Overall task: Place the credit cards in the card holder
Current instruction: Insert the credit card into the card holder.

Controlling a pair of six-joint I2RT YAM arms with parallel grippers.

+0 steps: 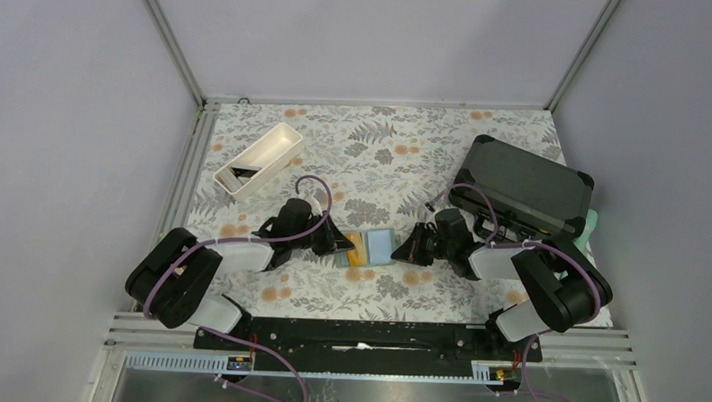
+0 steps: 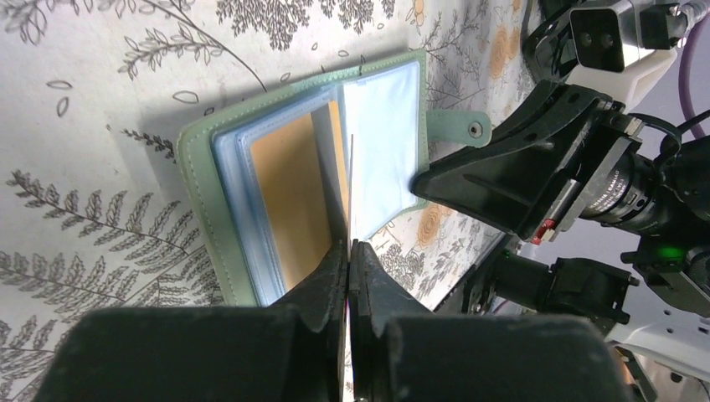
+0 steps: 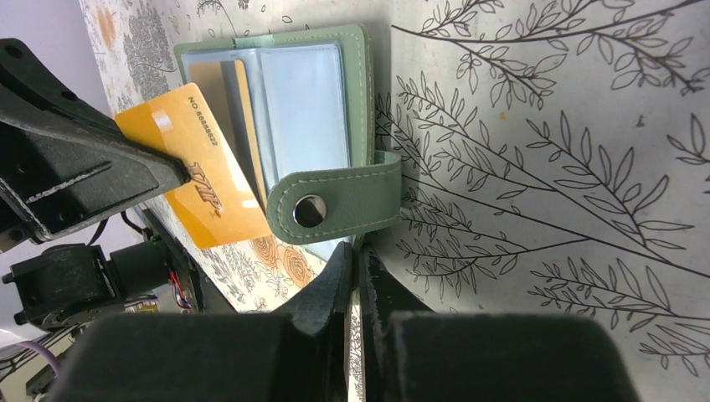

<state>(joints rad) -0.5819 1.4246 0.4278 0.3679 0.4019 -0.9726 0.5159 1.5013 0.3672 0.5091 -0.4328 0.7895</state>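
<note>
Floral tabletop (image 1: 381,139), seen from above, carries the open card holder (image 1: 382,247) between both arms. Left wrist: the left tool (image 2: 349,251) is clenched on the gold credit card (image 2: 351,180), edge-on over the holder. Right wrist: the right tool (image 3: 355,255) pinches the holder's near edge.

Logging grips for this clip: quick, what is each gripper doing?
Left gripper: shut on the gold-orange plastic card.
Right gripper: shut at the sage-green card holder's edge; grip unclear.

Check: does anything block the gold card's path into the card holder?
Nothing visible does. The gold card, pinched by the left gripper, reaches the card holder's open pockets; the snap strap lies folded to one side.
</note>
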